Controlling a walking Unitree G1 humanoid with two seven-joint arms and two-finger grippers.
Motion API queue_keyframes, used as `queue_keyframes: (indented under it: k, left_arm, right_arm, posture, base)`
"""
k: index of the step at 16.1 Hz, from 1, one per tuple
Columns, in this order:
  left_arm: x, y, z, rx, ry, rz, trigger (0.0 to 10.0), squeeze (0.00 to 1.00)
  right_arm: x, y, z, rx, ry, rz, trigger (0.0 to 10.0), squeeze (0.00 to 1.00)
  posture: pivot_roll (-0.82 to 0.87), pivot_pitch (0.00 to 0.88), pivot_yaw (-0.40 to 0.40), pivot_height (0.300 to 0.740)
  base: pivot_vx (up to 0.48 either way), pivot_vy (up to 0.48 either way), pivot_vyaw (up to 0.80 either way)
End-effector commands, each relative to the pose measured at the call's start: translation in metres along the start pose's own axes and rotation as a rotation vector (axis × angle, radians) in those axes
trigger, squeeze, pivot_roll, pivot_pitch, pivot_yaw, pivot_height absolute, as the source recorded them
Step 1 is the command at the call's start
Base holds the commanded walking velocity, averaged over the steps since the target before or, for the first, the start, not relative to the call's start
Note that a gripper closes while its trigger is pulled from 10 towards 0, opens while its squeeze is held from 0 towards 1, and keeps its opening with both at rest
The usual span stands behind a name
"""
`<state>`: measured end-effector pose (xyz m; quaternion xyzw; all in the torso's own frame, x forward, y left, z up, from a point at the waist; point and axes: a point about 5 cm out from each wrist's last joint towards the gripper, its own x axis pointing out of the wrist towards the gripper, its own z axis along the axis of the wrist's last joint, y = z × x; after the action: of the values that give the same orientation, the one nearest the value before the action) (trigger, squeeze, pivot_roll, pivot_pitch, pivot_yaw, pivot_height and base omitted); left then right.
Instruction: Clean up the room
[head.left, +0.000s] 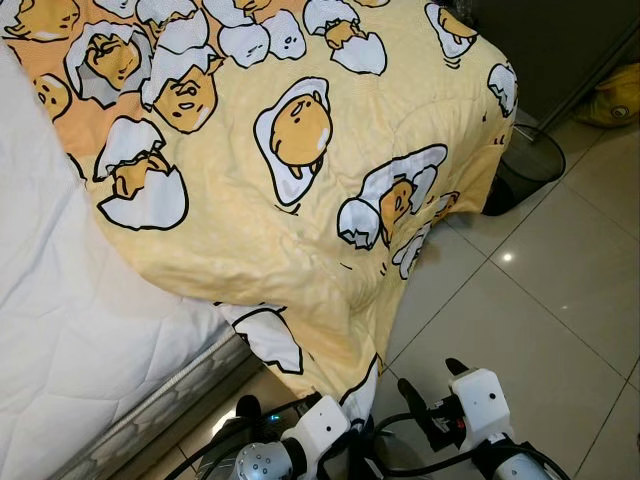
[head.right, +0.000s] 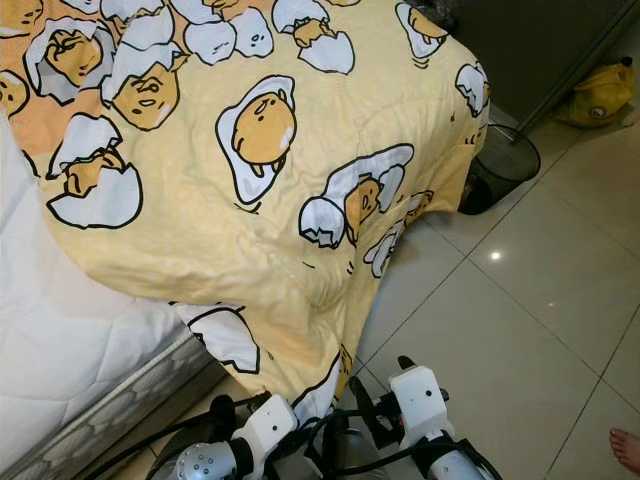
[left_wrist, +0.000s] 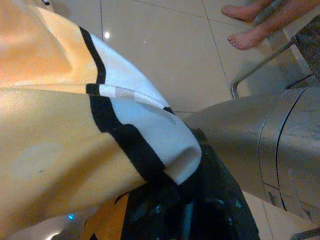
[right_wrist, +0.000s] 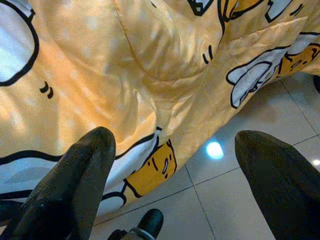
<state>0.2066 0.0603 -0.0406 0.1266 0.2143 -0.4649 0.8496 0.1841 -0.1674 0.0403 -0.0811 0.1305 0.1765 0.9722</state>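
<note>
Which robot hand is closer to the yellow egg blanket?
Left. The left end effector is touching the blanket, its hanging corner gripped between the closed fingers; the right end effector hovers open just off the hanging edge.

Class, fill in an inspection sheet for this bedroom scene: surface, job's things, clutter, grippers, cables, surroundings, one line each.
Surface: white quilted mattress, partly bare.
Job's things: yellow egg-print blanket spread over the bed, its corner hanging to the tiled floor.
Clutter: black mesh bin by the bed's far corner; yellow plush toy on the floor beyond it.
Grippers: left gripper closed on the blanket's corner, holding it; right gripper open, facing the hanging corner.
Cables: black cables at the wrists.
Surroundings: a person's bare feet nearby.
</note>
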Motion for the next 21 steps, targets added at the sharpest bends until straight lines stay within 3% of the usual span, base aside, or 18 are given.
queue_keyframes:
  k: [1, 5, 7, 8, 9, 12, 14, 16, 17, 19, 21]
  left_arm:
    - [-0.002, -0.013, -0.012, -0.027, 0.038, -0.023, 10.0, 0.00]
    - [0.001, -0.023, -0.010, -0.036, 0.035, -0.068, 10.0, 0.00]
    - [0.007, -0.038, -0.004, -0.067, 0.007, -0.215, 10.0, 0.00]
    - [0.007, -0.038, -0.004, -0.067, 0.007, -0.215, 10.0, 0.00]
    - [0.013, -0.054, 0.003, -0.092, 0.001, -0.360, 10.0, 0.00]
    - [0.021, -0.072, 0.011, -0.104, 0.006, -0.489, 10.0, 0.00]
    - [0.028, -0.079, 0.018, -0.123, 0.017, -0.509, 10.0, 0.00]
    - [0.033, -0.074, 0.020, -0.069, 0.046, -0.440, 10.0, 0.00]
    - [0.032, -0.069, 0.018, -0.056, 0.058, -0.403, 10.0, 1.00]
    - [0.029, -0.056, 0.015, -0.057, 0.054, -0.323, 10.0, 1.00]
    - [0.017, -0.040, 0.011, -0.123, 0.005, -0.256, 10.0, 1.00]
  right_arm:
    - [-0.005, -0.001, -0.010, -0.004, 0.042, 0.005, 10.0, 0.00]
    - [-0.005, -0.001, -0.012, -0.004, 0.050, 0.014, 10.0, 0.00]
    - [-0.005, 0.000, -0.013, -0.006, 0.059, 0.030, 10.0, 0.00]
    - [-0.005, 0.000, -0.013, -0.006, 0.059, 0.030, 10.0, 0.00]
    - [-0.004, 0.000, -0.014, -0.014, 0.065, 0.043, 10.0, 0.00]
    - [-0.002, -0.001, -0.013, -0.025, 0.065, 0.054, 10.0, 0.00]
    - [0.001, -0.003, -0.012, -0.035, 0.065, 0.061, 10.0, 0.00]
    - [0.002, -0.003, -0.012, -0.045, 0.065, 0.069, 10.0, 0.00]
    - [0.002, -0.003, -0.011, -0.044, 0.058, 0.069, 10.0, 0.00]
    - [0.002, -0.004, -0.007, -0.019, 0.027, 0.041, 10.0, 0.00]
    - [0.003, -0.010, -0.005, -0.007, 0.013, 0.011, 10.0, 0.00]
  posture:
    - [-0.04, 0.349, -0.095, 0.740]
    - [-0.04, 0.346, -0.096, 0.740]
    - [-0.05, 0.342, -0.097, 0.740]
    - [-0.05, 0.342, -0.097, 0.740]
    - [-0.05, 0.336, -0.100, 0.740]
    - [-0.05, 0.330, -0.100, 0.740]
    - [-0.05, 0.324, -0.102, 0.740]
    - [-0.06, 0.323, -0.105, 0.740]
    - [-0.06, 0.324, -0.105, 0.740]
    - [-0.05, 0.321, -0.098, 0.740]
    - [-0.04, 0.305, -0.088, 0.740]
  base:
    - [-0.476, 0.000, 0.00]
    - [-0.225, 0.000, 0.00]
    - [0.000, 0.000, 0.00]
    - [0.000, 0.000, 0.00]
    - [0.000, 0.000, 0.00]
    - [0.000, 0.000, 0.00]
    - [0.000, 0.000, 0.00]
    - [0.000, 0.000, 0.00]
    - [0.000, 0.000, 0.00]
    - [0.000, 0.000, 0.00]
    - [0.000, 0.000, 0.00]
